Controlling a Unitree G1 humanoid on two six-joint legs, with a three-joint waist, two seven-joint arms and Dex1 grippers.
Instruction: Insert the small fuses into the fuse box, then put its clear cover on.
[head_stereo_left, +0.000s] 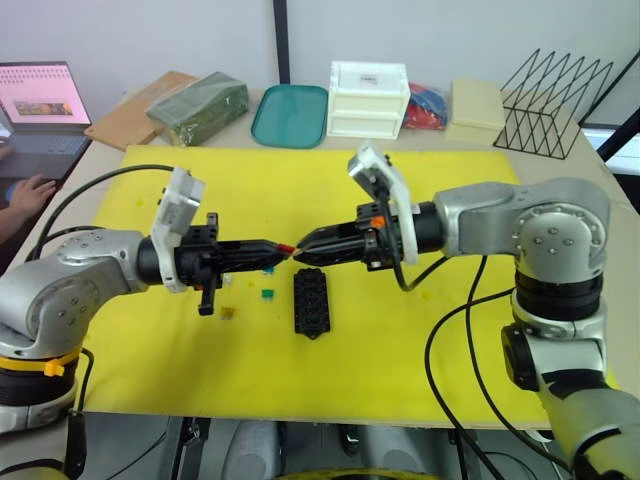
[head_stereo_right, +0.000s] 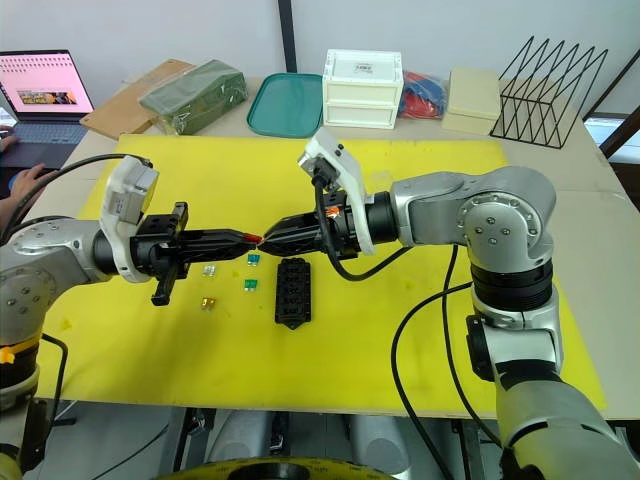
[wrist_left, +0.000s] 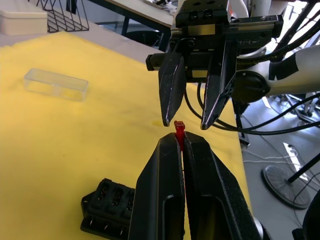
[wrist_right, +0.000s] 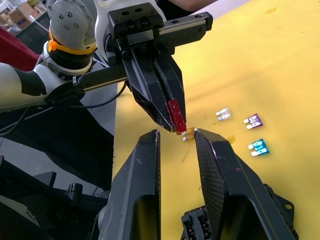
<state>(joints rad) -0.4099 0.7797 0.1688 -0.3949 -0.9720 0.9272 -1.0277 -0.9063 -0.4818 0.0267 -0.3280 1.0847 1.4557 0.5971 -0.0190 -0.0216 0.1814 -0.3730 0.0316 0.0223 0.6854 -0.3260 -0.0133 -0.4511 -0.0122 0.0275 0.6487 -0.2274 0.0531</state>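
Observation:
My left gripper (head_stereo_left: 284, 247) is shut on a red fuse (wrist_left: 179, 131) that sticks out past its fingertips. Tip to tip with it, my right gripper (head_stereo_left: 301, 252) is open, its fingers either side of the fuse's end without touching it. Both hang above the yellow mat (head_stereo_left: 450, 330). The black fuse box (head_stereo_left: 311, 301) lies just below them, its slots facing up. Grey (wrist_right: 223, 114), purple (wrist_right: 253, 120), teal (wrist_right: 259, 147) and orange (wrist_right: 188, 133) fuses lie loose on the mat, with a green one (head_stereo_right: 247, 286) close to the box. The clear cover (wrist_left: 56, 84) rests on the mat farther off.
Behind the mat stand a teal tray (head_stereo_left: 290, 115), a white drawer box (head_stereo_left: 368, 98), a green pack (head_stereo_left: 200, 105) and a black wire rack (head_stereo_left: 553, 92). A laptop (head_stereo_left: 40, 95) and a person's hand (head_stereo_left: 30, 193) are at the far left. Cables trail from both arms.

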